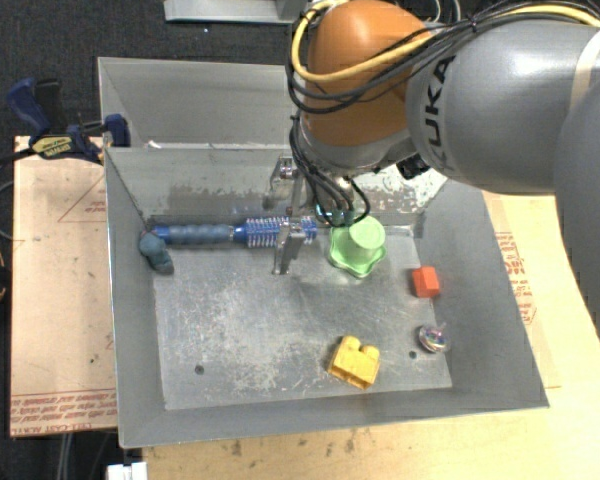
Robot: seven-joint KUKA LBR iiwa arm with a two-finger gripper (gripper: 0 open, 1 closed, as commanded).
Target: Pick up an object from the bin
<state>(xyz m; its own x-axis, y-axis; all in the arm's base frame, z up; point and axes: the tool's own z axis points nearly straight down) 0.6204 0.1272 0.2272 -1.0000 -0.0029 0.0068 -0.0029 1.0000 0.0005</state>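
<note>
While your pincer [298, 230] hangs over the blue bristle brush [212, 234] beside the green plastic cup [358, 248], you cannot tell its state.

The big grey arm [520, 88] has black letters painted on it. They are large and thick. The letters "UKA" can be read. They sit on the rounded end of the arm, just beside the orange cover [360, 68]. The letters are turned on their side, so the word runs up and down. If there is a letter before the "U", it is too hard to make out.
</note>
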